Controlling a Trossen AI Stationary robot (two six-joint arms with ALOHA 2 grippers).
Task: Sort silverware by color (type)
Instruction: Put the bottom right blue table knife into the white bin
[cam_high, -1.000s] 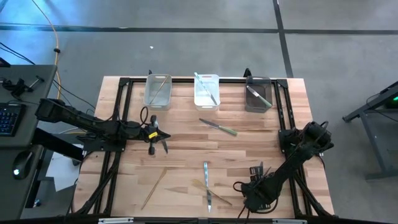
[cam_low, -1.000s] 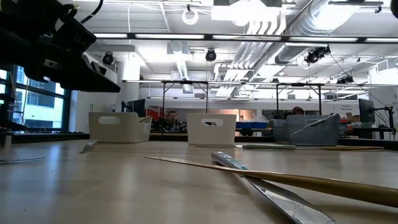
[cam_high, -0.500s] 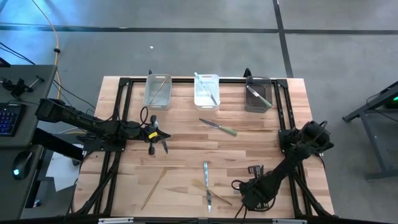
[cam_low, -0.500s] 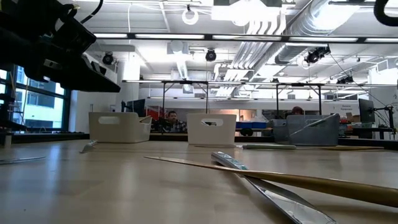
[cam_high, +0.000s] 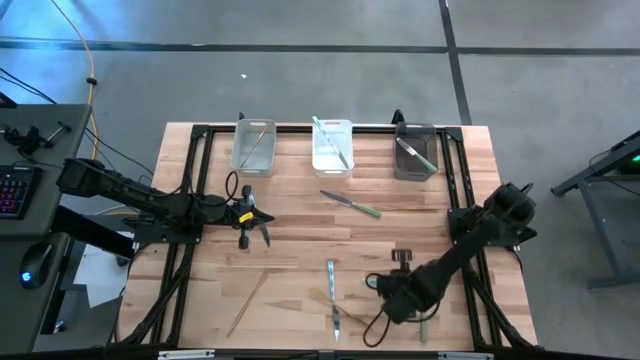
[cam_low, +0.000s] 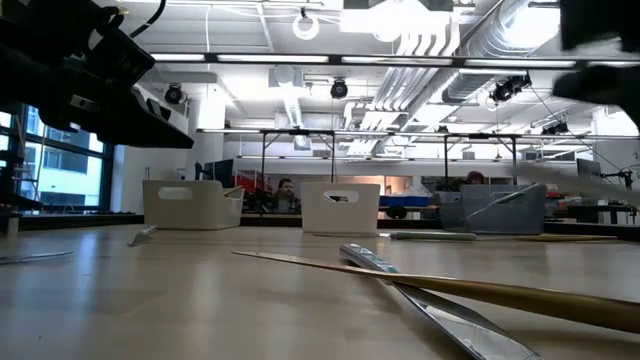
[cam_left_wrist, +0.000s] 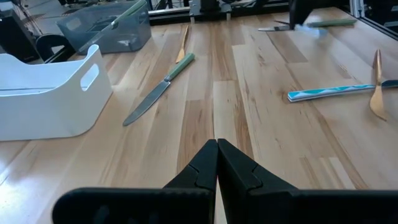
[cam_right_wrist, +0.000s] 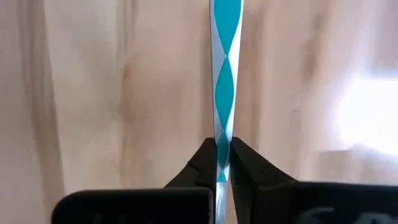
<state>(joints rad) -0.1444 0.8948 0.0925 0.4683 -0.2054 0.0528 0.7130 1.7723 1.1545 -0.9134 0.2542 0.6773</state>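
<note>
- Right wrist view: the right gripper (cam_right_wrist: 222, 149) is pinched narrow on one piece of the silverware, a slim teal-and-white piece (cam_right_wrist: 222, 74), and the wood of the bench (cam_right_wrist: 93, 93) is under it.
- In the high view this gripper is by the near edge, toward the near right corner.
- The step, I judge, is carrying the teal piece. The next move should bring it to the middle bin (cam_high: 332, 160) at the far edge, which already has a teal piece inside, and open there.
- The left gripper (cam_left_wrist: 217, 149) waits near the left edge, pressed together and empty.
- Count: three bins along the far edge, and each holds at least one piece.
- Loose on the bench I count at least five pieces, among them a green-handled knife (cam_high: 352, 204) near the middle and another teal piece (cam_high: 330, 272).
</note>
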